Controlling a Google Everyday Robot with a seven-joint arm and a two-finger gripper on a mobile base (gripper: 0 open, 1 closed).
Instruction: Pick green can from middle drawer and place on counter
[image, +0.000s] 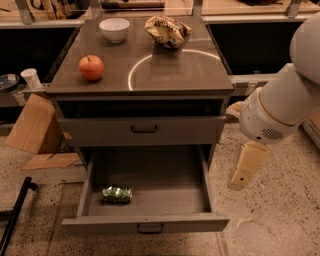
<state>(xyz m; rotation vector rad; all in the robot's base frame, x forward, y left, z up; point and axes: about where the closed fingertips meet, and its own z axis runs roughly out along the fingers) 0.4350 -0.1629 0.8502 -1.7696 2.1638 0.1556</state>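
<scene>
The green can (117, 194) lies on its side on the floor of the open middle drawer (150, 175), near its front left corner. The drawer is pulled far out. The counter (170, 70) with its white circle line is above it. My gripper (247, 166) hangs from the white arm at the right. It is just outside the drawer's right wall, above the floor, well to the right of the can and apart from it. It holds nothing that I can see.
On the counter are a red apple (91, 67), a white bowl (114, 29) and a tan snack bag (167, 31). The upper drawer (144, 129) is shut. Cardboard (35, 125), a white cup (31, 77) and a black bar (15, 215) are at the left.
</scene>
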